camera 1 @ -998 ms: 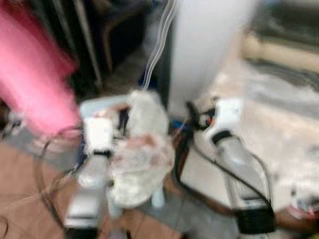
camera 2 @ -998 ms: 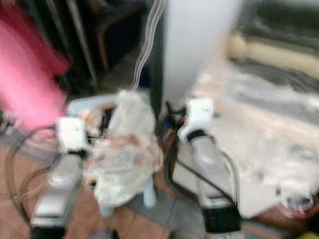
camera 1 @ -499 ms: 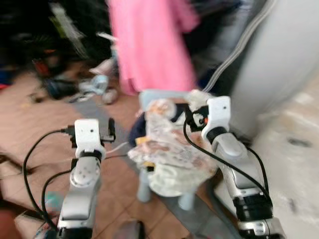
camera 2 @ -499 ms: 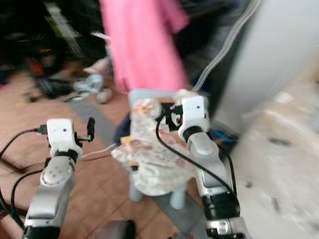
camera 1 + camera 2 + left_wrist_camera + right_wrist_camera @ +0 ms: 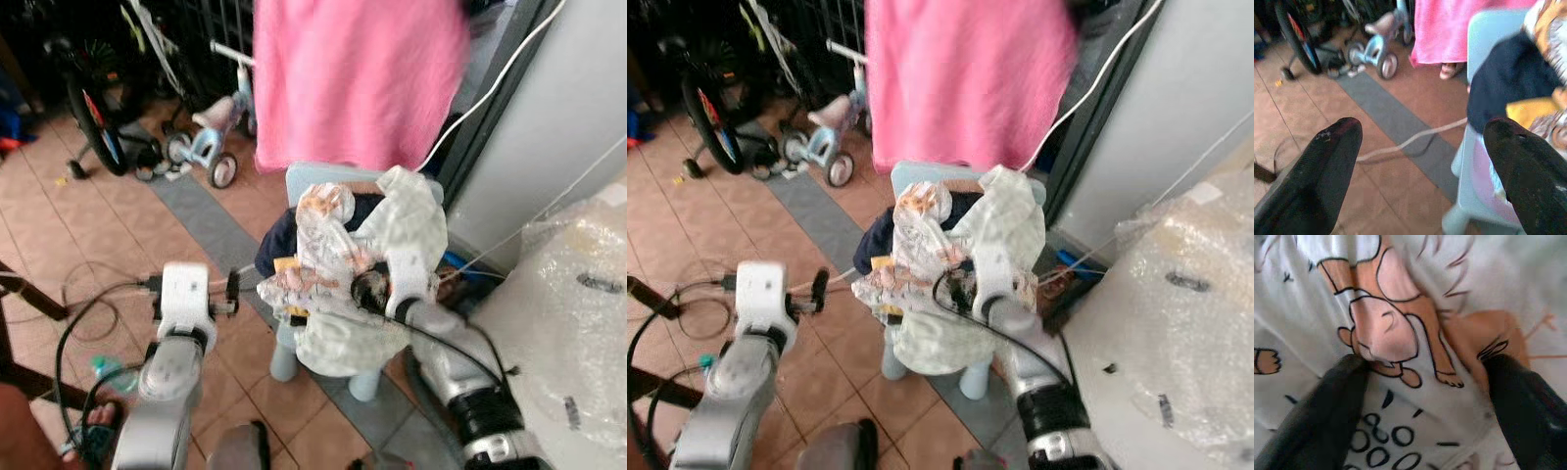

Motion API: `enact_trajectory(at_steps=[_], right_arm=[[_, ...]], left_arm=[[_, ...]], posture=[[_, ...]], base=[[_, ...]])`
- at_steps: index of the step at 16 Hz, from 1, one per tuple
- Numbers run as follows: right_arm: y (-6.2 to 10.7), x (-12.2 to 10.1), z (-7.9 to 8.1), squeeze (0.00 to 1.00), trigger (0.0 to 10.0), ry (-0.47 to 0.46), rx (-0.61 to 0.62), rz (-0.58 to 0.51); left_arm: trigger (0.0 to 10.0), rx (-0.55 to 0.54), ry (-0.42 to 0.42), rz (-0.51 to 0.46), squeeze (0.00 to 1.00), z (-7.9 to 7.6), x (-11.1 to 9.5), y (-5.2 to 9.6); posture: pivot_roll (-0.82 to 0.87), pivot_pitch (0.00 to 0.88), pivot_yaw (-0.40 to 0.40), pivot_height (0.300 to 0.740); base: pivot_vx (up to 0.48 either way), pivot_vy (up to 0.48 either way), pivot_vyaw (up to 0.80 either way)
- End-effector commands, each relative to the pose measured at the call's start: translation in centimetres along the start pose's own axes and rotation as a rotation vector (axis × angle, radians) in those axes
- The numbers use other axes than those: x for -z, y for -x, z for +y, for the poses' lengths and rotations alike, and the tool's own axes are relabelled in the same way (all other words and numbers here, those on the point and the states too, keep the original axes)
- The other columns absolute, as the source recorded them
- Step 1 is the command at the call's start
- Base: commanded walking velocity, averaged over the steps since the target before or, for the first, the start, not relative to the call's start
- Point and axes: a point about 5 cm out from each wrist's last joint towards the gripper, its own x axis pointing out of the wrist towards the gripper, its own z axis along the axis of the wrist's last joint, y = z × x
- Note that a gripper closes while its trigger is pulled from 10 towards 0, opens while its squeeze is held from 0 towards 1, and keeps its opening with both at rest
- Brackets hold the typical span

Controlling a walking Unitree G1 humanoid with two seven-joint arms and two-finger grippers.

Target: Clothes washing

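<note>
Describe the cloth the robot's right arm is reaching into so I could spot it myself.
Find the big pink cloth hanging at the back. Below it stands a pale blue chair heaped with clothes. The top piece is the white cartoon-print garment, unlike the dark blue one beside it.

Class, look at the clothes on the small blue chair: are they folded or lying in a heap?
In a heap. The clothes lie crumpled and overlapping on the chair, spilling over its seat, with the right gripper pressed into them.
</note>
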Motion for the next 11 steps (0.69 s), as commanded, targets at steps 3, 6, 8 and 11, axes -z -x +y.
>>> enact_trajectory(at_steps=[3,6,8,11], right_arm=[[-0.4,0.6,1.1,0.00,0.0,-0.023,-0.047,0.047],[-0.8,0.0,1.5,0.00,0.0,-0.027,-0.058,0.027],[-0.8,-0.4,1.3,0.00,0.0,-0.043,-0.043,0.008],[-0.6,-0.7,0.7,0.00,0.0,-0.086,-0.023,-0.016]], left_arm=[[10.0,-0.012,-0.008,-0.003,0.00,0.1,-0.5,0.9],[10.0,-0.028,-0.001,-0.003,0.00,0.0,-0.7,1.0],[10.0,-0.031,0.000,-0.003,0.00,0.0,-0.7,0.9],[10.0,-0.048,0.002,-0.017,0.00,0.0,-0.9,0.4]], posture=[[0.07,0.171,-0.062,0.740],[0.07,0.167,-0.068,0.740],[0.06,0.161,-0.070,0.740],[0.05,0.135,-0.069,0.740]], base=[[0.000,0.000,0.00],[0.000,0.000,0.00],[0.000,0.000,0.00],[0.000,0.000,0.00]])
